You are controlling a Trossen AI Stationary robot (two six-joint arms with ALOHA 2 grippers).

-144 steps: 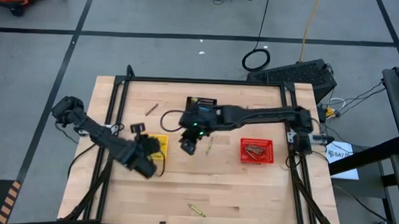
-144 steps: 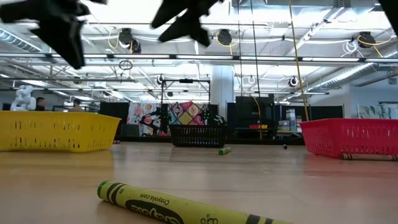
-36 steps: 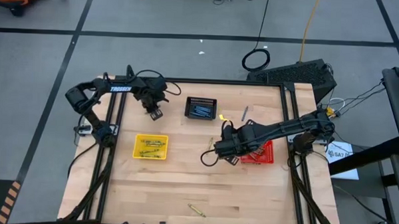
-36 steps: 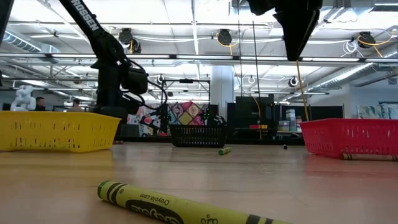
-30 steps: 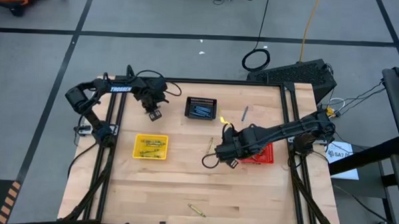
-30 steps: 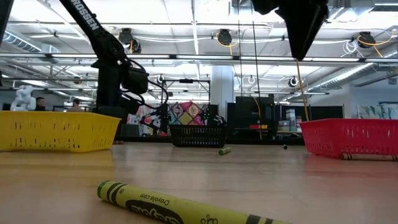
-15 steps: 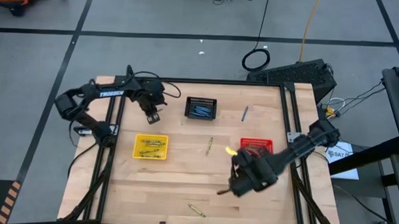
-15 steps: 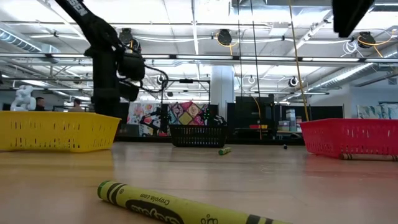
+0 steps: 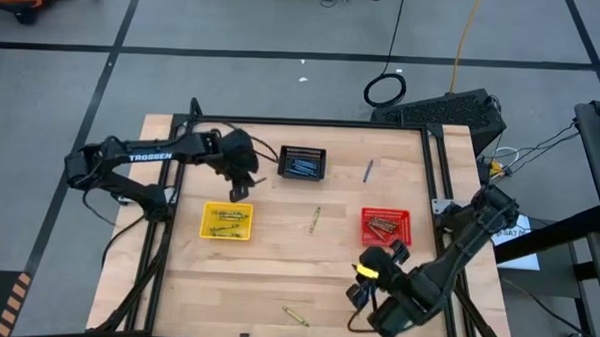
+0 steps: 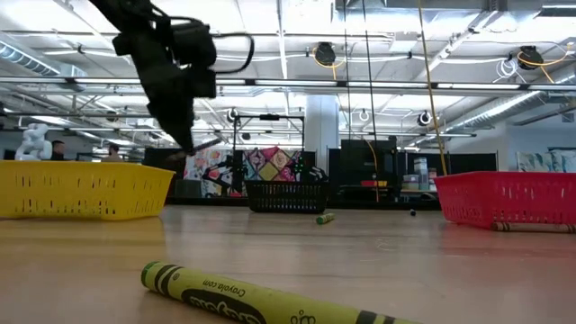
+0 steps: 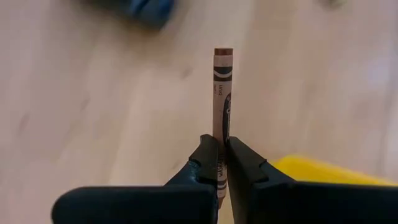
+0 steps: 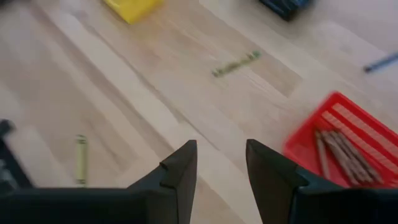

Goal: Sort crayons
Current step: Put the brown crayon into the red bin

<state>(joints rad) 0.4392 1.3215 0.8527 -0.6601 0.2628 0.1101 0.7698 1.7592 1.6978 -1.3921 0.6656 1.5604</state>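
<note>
My left gripper [image 9: 241, 186] hangs above the table between the black basket [image 9: 302, 163] and the yellow basket [image 9: 226, 220], shut on a brown-red crayon [image 11: 221, 93]. It also shows in the low view [image 10: 187, 144]. My right gripper [image 9: 361, 291] is open and empty over the near right part of the table; it shows in the right wrist view [image 12: 221, 163]. One yellow-olive crayon [image 9: 315, 219] lies flat mid-table and another [image 9: 295, 315] lies near the front edge. A blue-grey crayon [image 9: 368, 170] lies at the back. Several brown-red crayons lie in the red basket [image 9: 385, 228]. My left gripper pinches the brown-red crayon between its two fingers near its middle [image 11: 219, 167]. The crayon lies across the fingers, and an end sticks out on each side. It is lifted clear of the table.
The yellow basket holds yellow-olive crayons and the black basket holds blue-grey ones. In the low view the near yellow-olive crayon [image 10: 252, 297] lies close to the camera. Bare wood lies between the baskets and the front edge. A dark frame rail [image 9: 312, 123] borders the table.
My left gripper has risen from the table's far left part with the brown-red crayon and gone a little toward the yellow basket. My right gripper has swung from beside the red basket toward the table's near edge, staying empty.
</note>
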